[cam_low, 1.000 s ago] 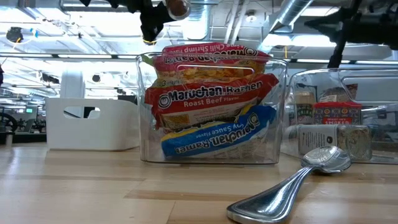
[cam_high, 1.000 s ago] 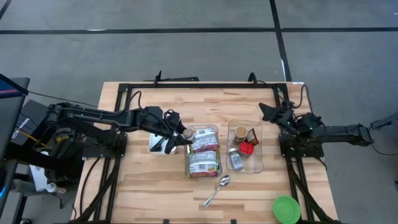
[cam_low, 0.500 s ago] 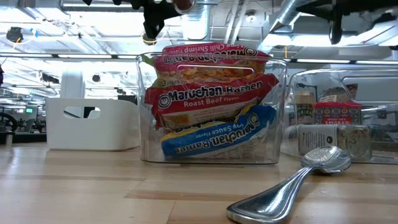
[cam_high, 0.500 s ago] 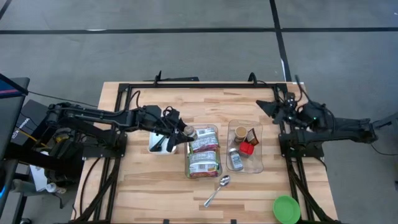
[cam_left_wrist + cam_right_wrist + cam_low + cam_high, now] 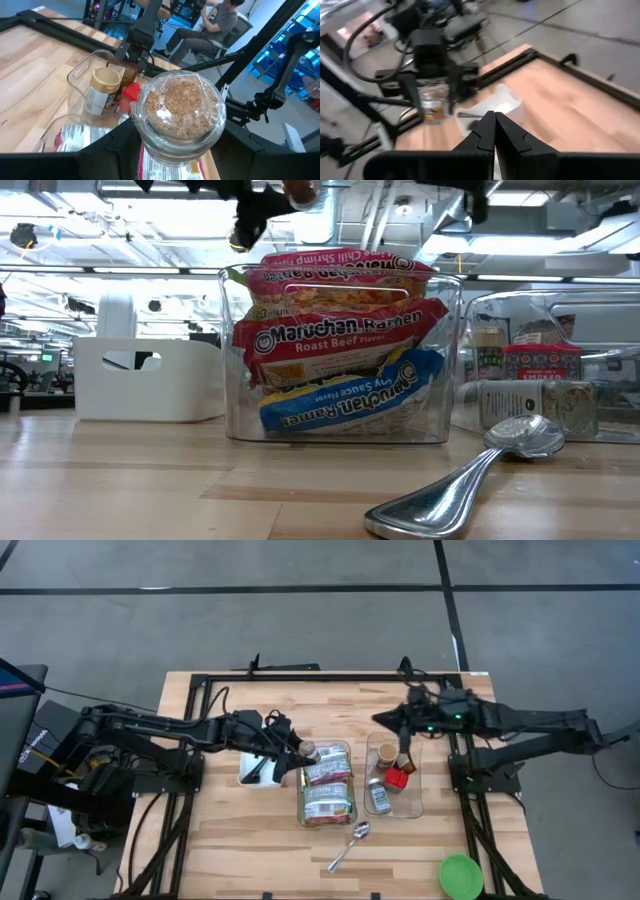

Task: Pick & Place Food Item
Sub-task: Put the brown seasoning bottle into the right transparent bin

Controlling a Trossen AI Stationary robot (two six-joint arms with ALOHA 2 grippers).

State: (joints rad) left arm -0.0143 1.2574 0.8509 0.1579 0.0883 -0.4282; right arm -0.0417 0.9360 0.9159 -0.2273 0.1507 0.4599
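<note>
A clear jar of brown granules [image 5: 180,112] hangs in my left gripper [image 5: 300,754], above the far left corner of the clear bin of ramen packets [image 5: 326,785]. In the low view the jar [image 5: 300,190] shows at the top edge, over the bin [image 5: 340,350]. My right gripper [image 5: 378,721] is shut with nothing in it, in the air over the far end of the clear bin of spice jars [image 5: 394,776]. Its wrist view looks across at my left gripper and the jar [image 5: 434,106]. My left gripper pinches the jar's sides [image 5: 150,150] between its two fingers, which come nearly level from the table's left. The jar's round clear end [image 5: 181,105] faces the wrist camera and covers the places of contact. The jar is lifted clear of the bin.
A white box [image 5: 257,769] stands left of the ramen bin, under my left arm. A metal spoon [image 5: 350,845] lies near the front edge, and a green round lid [image 5: 460,876] at the front right corner. A black frame runs along the table's far edge.
My right gripper has risen and swung from the table's right edge toward the middle, rolling as it went, and now hangs over the spice bin's far end, still shut. My left gripper keeps the jar in place.
</note>
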